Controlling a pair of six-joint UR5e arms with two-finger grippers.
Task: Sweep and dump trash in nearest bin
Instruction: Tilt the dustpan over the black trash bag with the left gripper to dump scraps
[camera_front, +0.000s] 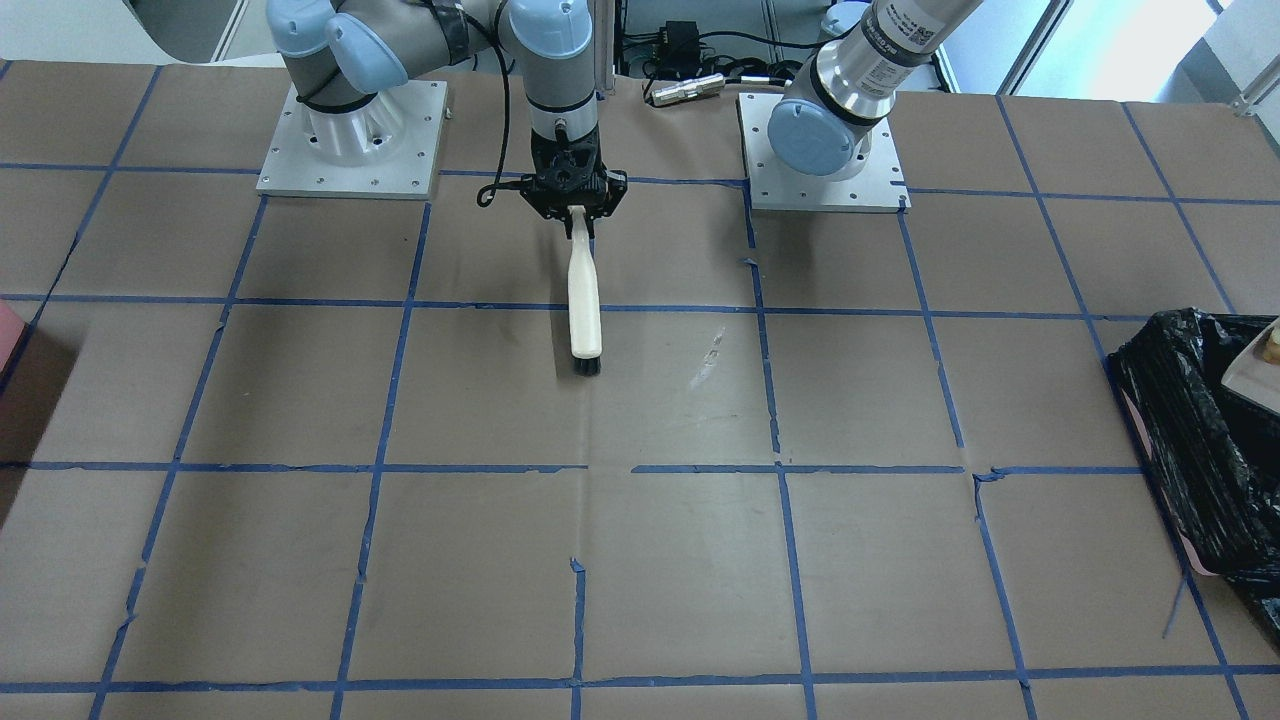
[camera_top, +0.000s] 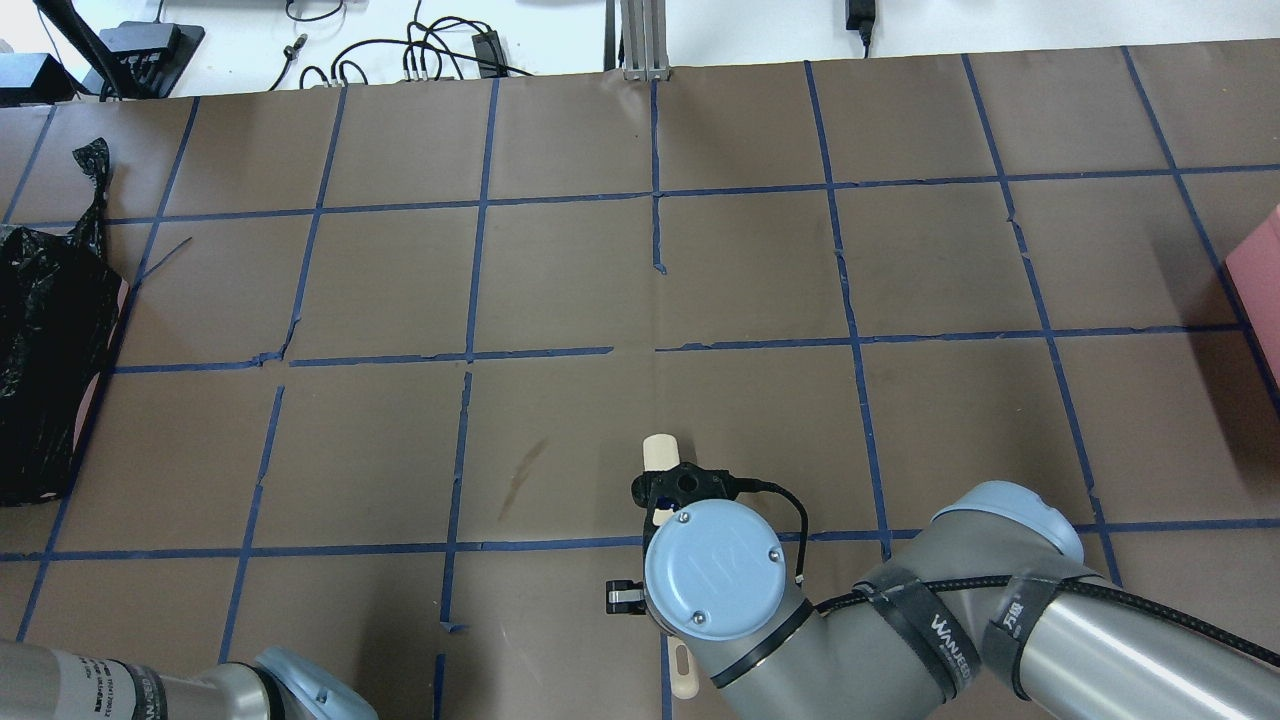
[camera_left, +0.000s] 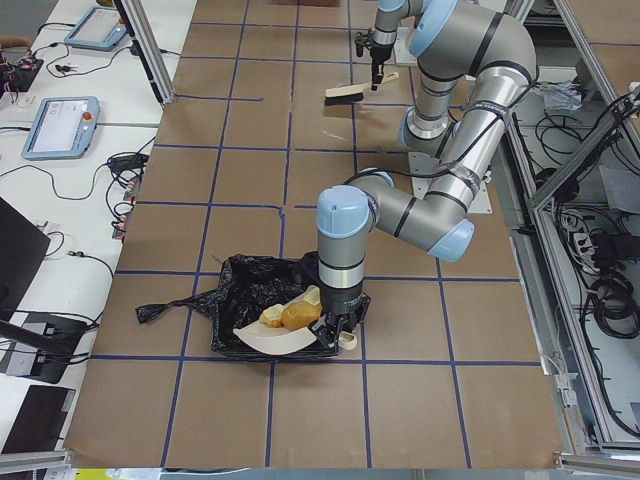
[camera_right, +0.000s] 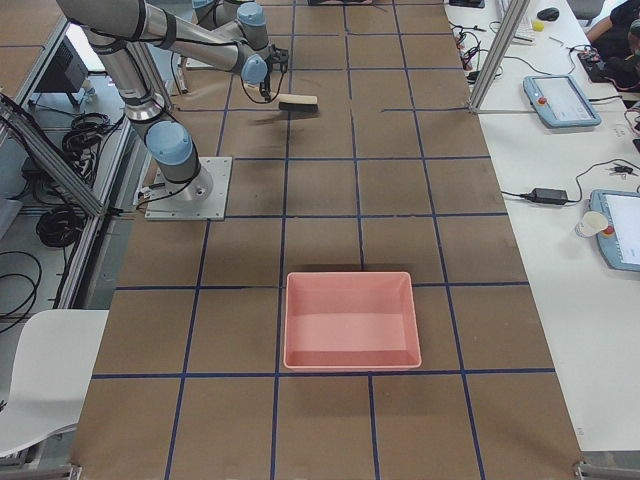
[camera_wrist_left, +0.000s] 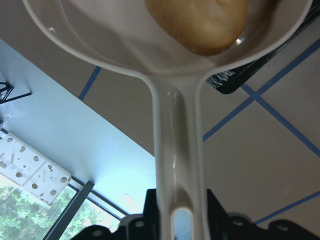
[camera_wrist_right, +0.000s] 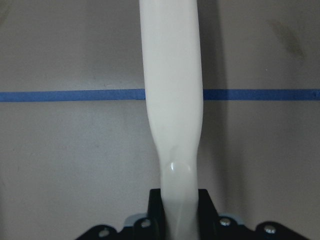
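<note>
Right up close to the left wrist camera is the white handle of the dustpan (camera_wrist_left: 175, 150). The left tool (camera_wrist_left: 178, 204) is squeezed tight on it, one finger on each side. A round brown lump (camera_wrist_left: 200, 22) sits up in the pan. From the side you can see the trash (camera_left: 290, 317) lying in the pan. The pan hangs over the bin (camera_left: 235, 285), the one with the shiny black bag (camera_front: 1190, 430), at the robot's left end of the desk (camera_front: 660, 560). The pieces are not tipped out yet, so I think this is the dumping part. To do it well, the arm should put the pan's front lip over the middle of the bag, not over its edge. Then it should tip that lip down slowly, so the pieces slide in and do not bounce out. The round lump may roll, so staying low would help. In the middle of the desk the right tool (camera_wrist_right: 180, 205) is clamped on the brush (camera_front: 584, 300). I cannot tell if the bristles (camera_front: 587, 367) touch the desk. A pink tub (camera_right: 350, 320) with no bag sits at the other end.
</note>
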